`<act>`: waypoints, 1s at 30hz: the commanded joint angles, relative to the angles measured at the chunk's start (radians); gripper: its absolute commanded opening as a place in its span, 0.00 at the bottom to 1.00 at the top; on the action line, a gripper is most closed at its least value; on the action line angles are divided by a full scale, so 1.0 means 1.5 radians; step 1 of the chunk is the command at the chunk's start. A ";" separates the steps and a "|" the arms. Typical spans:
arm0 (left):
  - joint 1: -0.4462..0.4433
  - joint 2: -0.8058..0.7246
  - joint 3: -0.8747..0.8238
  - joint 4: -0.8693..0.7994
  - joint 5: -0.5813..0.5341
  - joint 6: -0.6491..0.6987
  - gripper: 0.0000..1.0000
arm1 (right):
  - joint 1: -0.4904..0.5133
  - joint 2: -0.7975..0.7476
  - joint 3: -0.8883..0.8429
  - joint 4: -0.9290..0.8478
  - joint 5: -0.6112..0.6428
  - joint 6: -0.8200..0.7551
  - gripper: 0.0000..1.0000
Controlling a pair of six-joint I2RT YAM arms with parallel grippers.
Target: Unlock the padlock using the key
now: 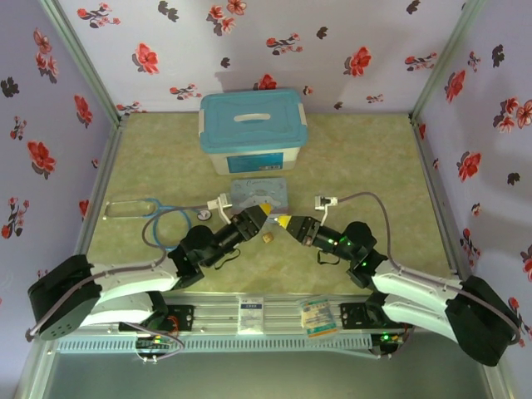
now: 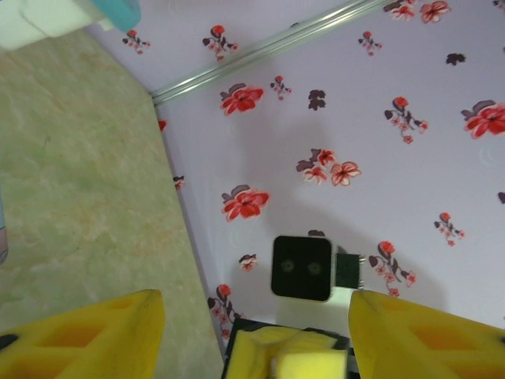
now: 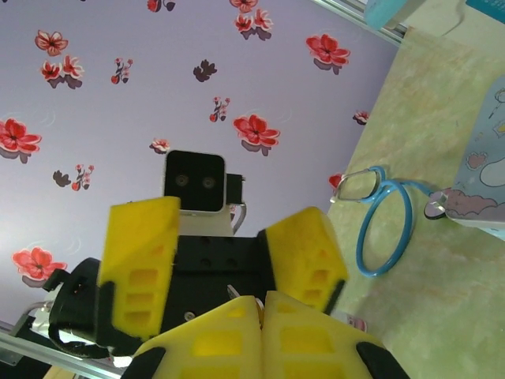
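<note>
My left gripper (image 2: pixel 256 304) stands open. Its two yellow fingers (image 2: pixel 95 335) are wedge-shaped moulded plastic with recessed pockets, and they sit wide apart at the bottom corners of the left wrist view. My right gripper (image 3: pixel 263 308) faces into that gap. Its own yellow fingers are pressed flat together along a straight seam. I cannot tell whether anything thin is pinched in that seam.

In the top external view, both black wrists meet tip to tip at the middle of the table (image 1: pixel 374 166), a matte surface with a mottled green-beige, stone-like pattern. The padlock (image 1: pixel 268 237) lies on this surface just beside the two tips, on their near side. It is a tiny brass-tan lump, and its shackle is too small to make out.

Just behind the tips lies the cartoon tin (image 1: pixel 259 196), flat and rectangular with a pale blue printed lid. Behind the tin stands a storage box (image 1: pixel 252 129) with a whitish plastic body and a turquoise lid with a moulded handle. To the left of the tin lies a stethoscope (image 3: pixel 360 241), with smooth blue tubing coiled in a loop, thin metal ear arms and a small round chest piece.
</note>
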 commanded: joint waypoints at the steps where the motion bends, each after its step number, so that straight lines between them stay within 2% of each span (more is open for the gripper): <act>1: 0.003 -0.019 0.015 -0.041 -0.003 0.019 0.65 | 0.002 -0.018 -0.005 -0.032 0.015 -0.023 0.00; 2: 0.003 -0.013 0.011 -0.028 -0.002 0.014 0.64 | 0.002 -0.018 -0.005 -0.035 0.015 -0.023 0.00; 6: -0.003 0.025 0.014 -0.014 0.013 -0.004 0.46 | 0.002 -0.014 -0.008 -0.026 0.029 -0.014 0.00; 9: -0.023 0.040 0.028 -0.034 0.005 0.014 0.45 | 0.002 -0.015 -0.006 -0.031 0.045 -0.007 0.00; 13: -0.035 0.044 0.027 -0.016 -0.015 0.025 0.32 | 0.002 -0.018 -0.003 -0.047 0.058 -0.010 0.00; 18: -0.035 0.044 0.037 -0.025 -0.013 0.039 0.33 | 0.003 -0.016 -0.005 -0.053 0.062 -0.010 0.00; 23: -0.037 0.071 0.041 -0.001 -0.001 0.031 0.25 | 0.003 -0.013 -0.002 -0.052 0.059 -0.012 0.00; 29: -0.039 0.089 0.044 0.017 0.002 0.027 0.01 | 0.002 -0.016 -0.005 -0.055 0.054 -0.014 0.00; 30: -0.039 0.088 0.044 0.015 0.002 0.026 0.00 | 0.003 -0.017 -0.006 -0.055 0.052 -0.014 0.00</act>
